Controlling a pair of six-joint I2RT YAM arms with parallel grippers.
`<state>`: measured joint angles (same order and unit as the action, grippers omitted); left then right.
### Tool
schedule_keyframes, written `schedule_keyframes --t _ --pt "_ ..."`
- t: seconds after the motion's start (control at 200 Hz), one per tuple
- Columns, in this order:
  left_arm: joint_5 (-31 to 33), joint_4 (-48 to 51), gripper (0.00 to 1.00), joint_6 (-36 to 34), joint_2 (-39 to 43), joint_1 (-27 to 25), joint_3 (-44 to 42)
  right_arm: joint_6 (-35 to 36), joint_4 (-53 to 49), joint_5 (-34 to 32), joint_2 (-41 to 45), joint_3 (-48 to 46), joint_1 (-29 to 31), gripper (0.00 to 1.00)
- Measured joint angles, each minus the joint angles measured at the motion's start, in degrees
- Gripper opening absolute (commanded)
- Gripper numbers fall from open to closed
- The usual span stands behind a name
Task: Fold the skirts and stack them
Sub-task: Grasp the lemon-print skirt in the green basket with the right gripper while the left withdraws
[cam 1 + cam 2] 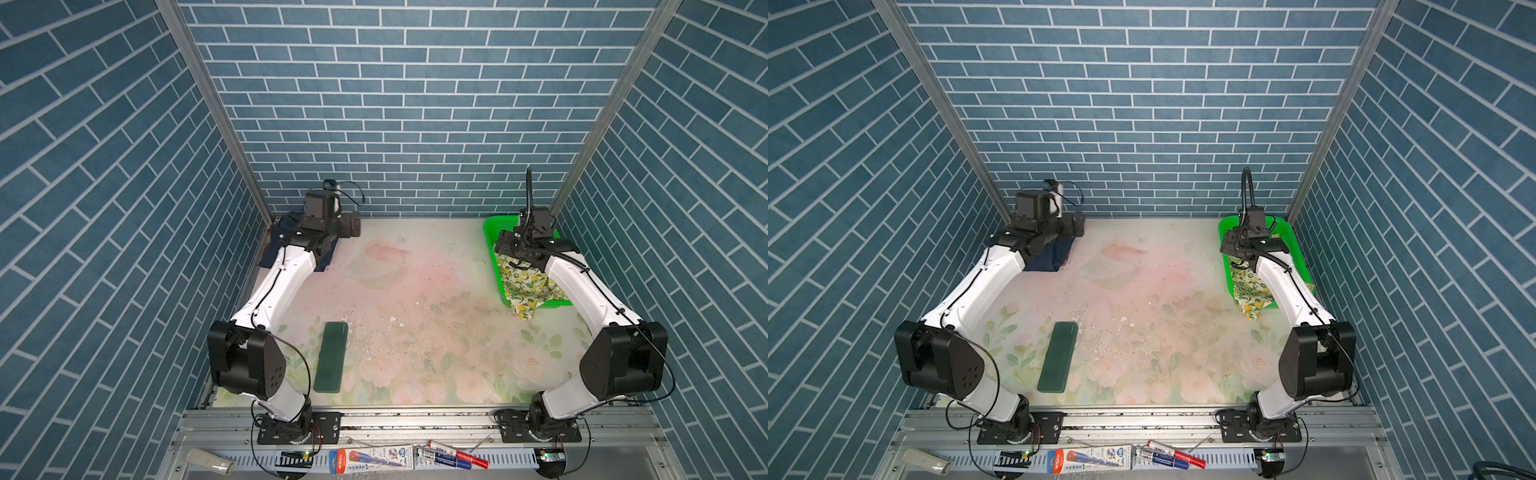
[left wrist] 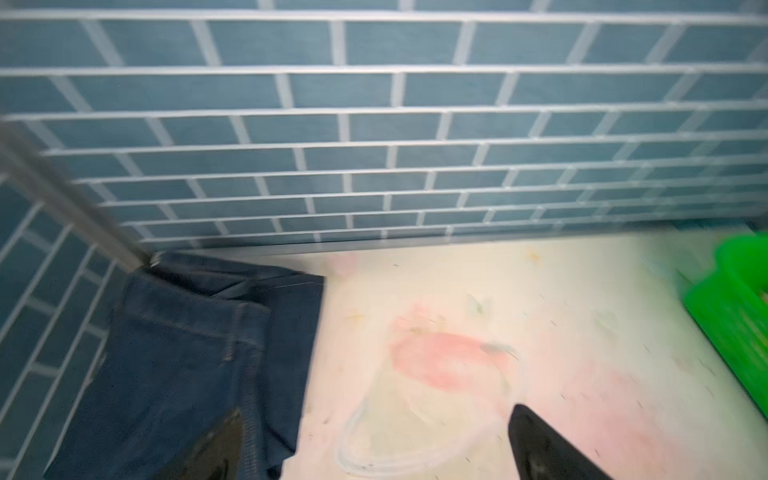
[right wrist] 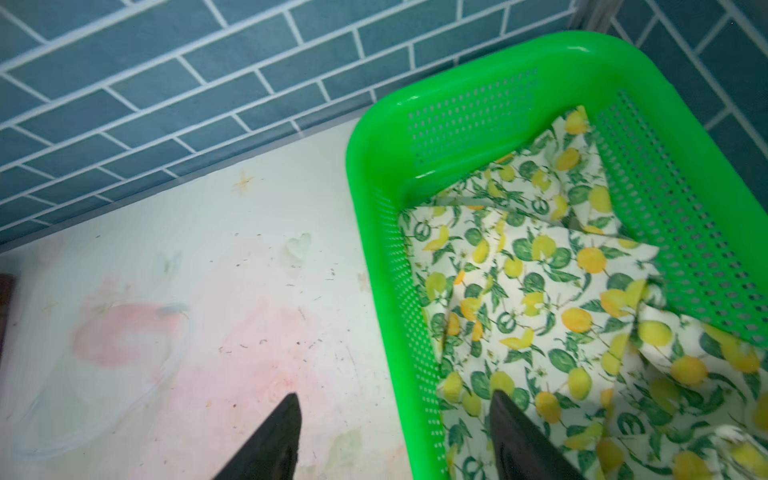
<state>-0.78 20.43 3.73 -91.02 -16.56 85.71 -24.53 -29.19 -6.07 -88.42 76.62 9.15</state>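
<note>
Skirts, two on view.

Item one: lemon-print skirt [image 3: 540, 291]. It lies crumpled in the green basket [image 3: 374, 166] at the far right of the table [image 1: 415, 291], with one corner spilling over the near rim. We judge it thin, light and limp, so it will sag and bunch when lifted. It is best pinched at a free edge or at that hanging corner, one layer only.

Item two: denim skirt [image 2: 187, 353]. It is folded in the far left corner of the table, against the wall. We judge it heavier and stiffer, likely to hold a crease. It is best gripped at a stitched seam or hem.

Third skirt: there is none on view.

Left claw [image 2: 376, 409]: spread wide and empty, with one finger over the denim and one over bare table.

Right claw [image 3: 395, 392]: parted and holding nothing. It straddles the basket wall, one finger outside and one above the lemon cloth. We cannot tell whether it touches the cloth.
</note>
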Motion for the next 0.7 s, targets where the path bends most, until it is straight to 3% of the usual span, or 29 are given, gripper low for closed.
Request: schedule_keyframes --t 0.29,0.7 --pt "-12.3 7.5 1.0 -9.4 -0.1 -14.8 -1.5 -3.6 -2.9 -1.3 3.6 -10.4 -6.1 0.7" --pt "-19.3 7.3 1.0 -10.0 3.7 -20.5 -7.1 -7.2 -3.2 -0.9 7.4 -17.2 -10.3 0.69"
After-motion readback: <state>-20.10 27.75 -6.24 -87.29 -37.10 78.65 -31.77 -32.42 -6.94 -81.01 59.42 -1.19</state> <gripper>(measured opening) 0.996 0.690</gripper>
